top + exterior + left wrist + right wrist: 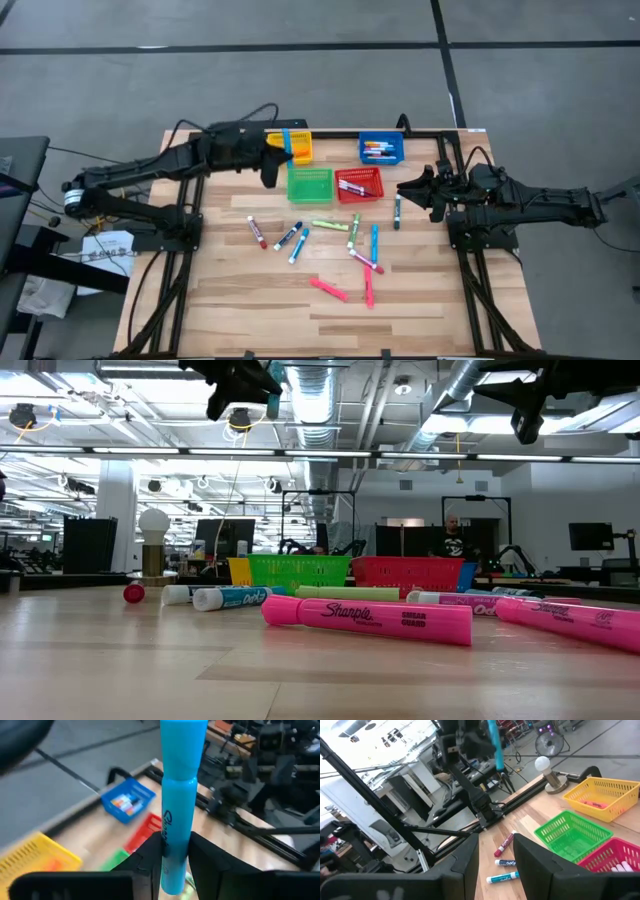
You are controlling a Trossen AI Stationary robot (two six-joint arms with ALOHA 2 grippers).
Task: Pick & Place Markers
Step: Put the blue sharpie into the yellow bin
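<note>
- Left gripper (pixel 175 851) clamps a blue marker (pixel 179 795), long axis running crosswise to the jaws, upper centre of the high view.
- Blue basket (pixel 382 149) lies right of it, past the yellow basket (pixel 296 146); open air between.
- Right gripper (pixel 496 851) waits at right, jaws parted, empty.

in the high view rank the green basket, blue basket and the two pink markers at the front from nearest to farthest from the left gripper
1. green basket, just beside the left gripper
2. blue basket, back right
3. pink markers, front middle of the table
</note>
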